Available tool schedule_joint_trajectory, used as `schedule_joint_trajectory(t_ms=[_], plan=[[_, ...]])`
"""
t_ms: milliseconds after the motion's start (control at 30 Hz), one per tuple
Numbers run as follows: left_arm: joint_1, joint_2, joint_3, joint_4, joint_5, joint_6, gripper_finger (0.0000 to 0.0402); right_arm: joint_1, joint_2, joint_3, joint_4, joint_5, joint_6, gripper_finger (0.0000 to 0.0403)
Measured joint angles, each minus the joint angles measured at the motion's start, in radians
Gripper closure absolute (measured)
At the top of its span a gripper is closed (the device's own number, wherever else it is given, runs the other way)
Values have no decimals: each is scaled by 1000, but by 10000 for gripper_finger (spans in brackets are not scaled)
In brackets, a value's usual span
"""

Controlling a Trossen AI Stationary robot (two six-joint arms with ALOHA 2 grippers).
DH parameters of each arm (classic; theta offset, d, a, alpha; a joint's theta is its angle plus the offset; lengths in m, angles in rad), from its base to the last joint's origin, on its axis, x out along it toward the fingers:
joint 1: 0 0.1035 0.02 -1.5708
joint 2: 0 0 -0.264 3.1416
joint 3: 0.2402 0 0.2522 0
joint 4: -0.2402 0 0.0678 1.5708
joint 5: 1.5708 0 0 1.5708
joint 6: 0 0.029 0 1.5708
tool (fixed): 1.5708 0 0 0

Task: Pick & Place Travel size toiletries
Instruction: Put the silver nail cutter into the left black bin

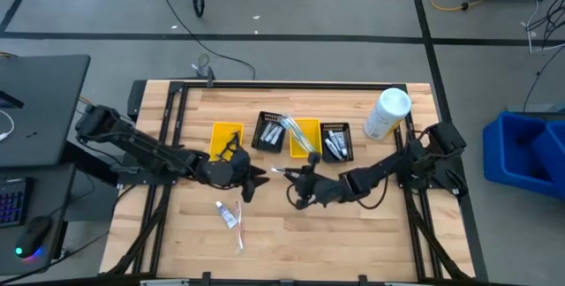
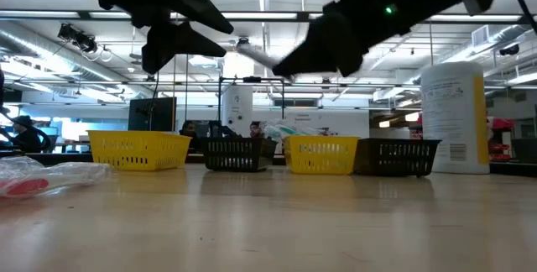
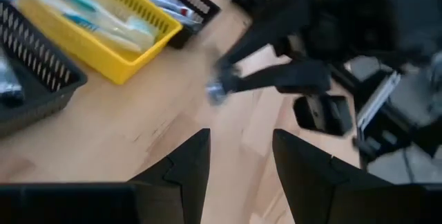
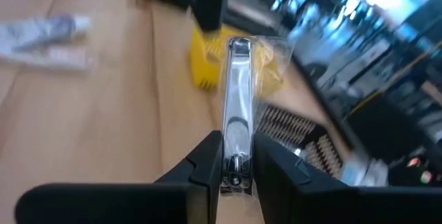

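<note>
1. Over the middle of the table (image 1: 353, 233), the right gripper (image 1: 296, 177) is clamped on a shiny metal nail clipper in a clear packet (image 4: 238, 113), held up off the wood; in the right wrist view the clipper sticks straight out between the two dark fingers (image 4: 204, 162).
2. From the left wrist view, that same packet (image 3: 216, 92) shows as a small bright blur at the tip of the right gripper (image 3: 235, 79), just short of the yellow bin.
3. Close beside it, the left gripper (image 1: 252, 180) hangs above the table with its fingers (image 3: 190, 162) spread apart and nothing between them; bare wood shows through the gap.
4. Along the far side of the table runs a row of four small bins: a yellow bin (image 1: 226, 138), a black bin (image 1: 270, 132) with wrapped items inside, a second yellow bin (image 1: 305, 136) holding toothbrushes (image 3: 103, 27), and a second black bin (image 1: 336, 141) with small tubes.
5. Down at the near left, a toothpaste tube (image 1: 228, 214) and a slim packet (image 1: 238, 233) lie loose on the wood, well apart from the bins.
6. Over by the far right corner, a big white bottle (image 1: 387, 114) stands upright, just beside the last black bin.
7. Low view: both arms hang above the bin row, and a crumpled clear packet with red inside (image 2: 42, 178) lies at the near left.
</note>
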Motion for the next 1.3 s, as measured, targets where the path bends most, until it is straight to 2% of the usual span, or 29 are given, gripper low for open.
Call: schedule_joint_trajectory(t_ms=[200,567,867,1000,1167,1300], plan=[[40,0,0,0,-3,-29,235,-27,0,1,90,-27,-177,328],[93,0,0,2,4,-30,235,-33,0,1,94,-50,-231,328],[129,0,0,57,92,-5,237,-58,-2,1,99,-68,-229,328],[140,0,0,66,107,8,258,-71,-2,1,99,-161,-232,326],[155,0,0,67,158,4,295,-79,-2,1,106,-98,-229,326],[155,0,0,67,148,4,316,-84,-2,1,127,-127,-240,325]])
